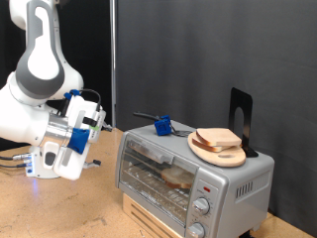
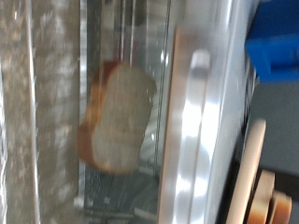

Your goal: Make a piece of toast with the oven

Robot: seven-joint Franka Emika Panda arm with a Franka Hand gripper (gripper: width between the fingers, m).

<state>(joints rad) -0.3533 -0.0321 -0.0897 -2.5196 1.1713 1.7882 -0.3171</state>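
Wooden table (image 1: 59, 213) | oven (image 1: 193, 178) shut, toast (image 2: 120, 117) inside | gripper (image 1: 97, 124) apart

Exterior view: set off the arm, farther back, facing the oven (image 1: 193, 169) front, with the hand (image 1: 91, 124) beside it. Wrist view: very close to the glass door (image 2: 112, 112). Both share the piece of toast (image 2: 120, 117) inside.

A black curtain (image 1: 198, 59) hangs behind a particle-board tabletop (image 1: 69, 203); a thin metal pole (image 1: 10, 40) shows at the exterior view's left.
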